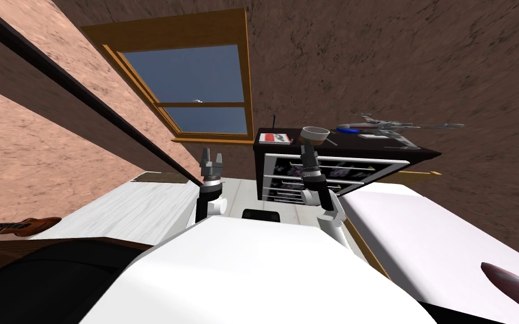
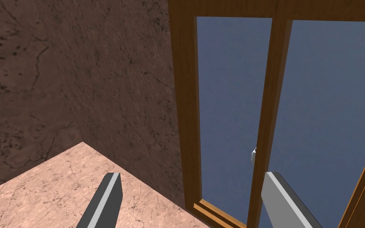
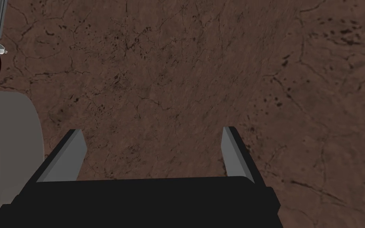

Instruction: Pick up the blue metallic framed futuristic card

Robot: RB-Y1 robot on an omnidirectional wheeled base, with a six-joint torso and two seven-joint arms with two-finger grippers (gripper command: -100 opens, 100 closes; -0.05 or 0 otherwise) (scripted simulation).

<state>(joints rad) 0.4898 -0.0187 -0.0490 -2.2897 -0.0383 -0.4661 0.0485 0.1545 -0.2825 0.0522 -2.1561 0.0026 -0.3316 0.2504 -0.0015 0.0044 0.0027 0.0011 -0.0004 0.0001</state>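
1. Right gripper hovers closest, in front of the dark cabinet. Its two fingers are spread apart with nothing between them, and they face the brown wall.
2. Left gripper hangs off to the robot's left, its fingers likewise apart and empty.
3. On the cabinet's top, the card appears to be at the left end. A rounded blue piece lies just past the bowl and beside a grey model spacecraft. The card is too small to make out a frame.
4. A red-and-white flat box lies at the cabinet's left end.
5. This looks like the approach step: the right gripper is next to the bowl, short of the card, and nothing is grasped yet.
6. The next move probably calls for carrying that gripper left, towards the cabinet's left end, tipping it downward and bringing a finger to each side of the card's thin edge. It should do this without bumping the bowl.
7. The bowl has a light grey rim and a brownish lower outside, and I cannot tell whether it holds anything.
8. Behind white rails, the cabinet's front shows dark patterned things that are too unclear to name.
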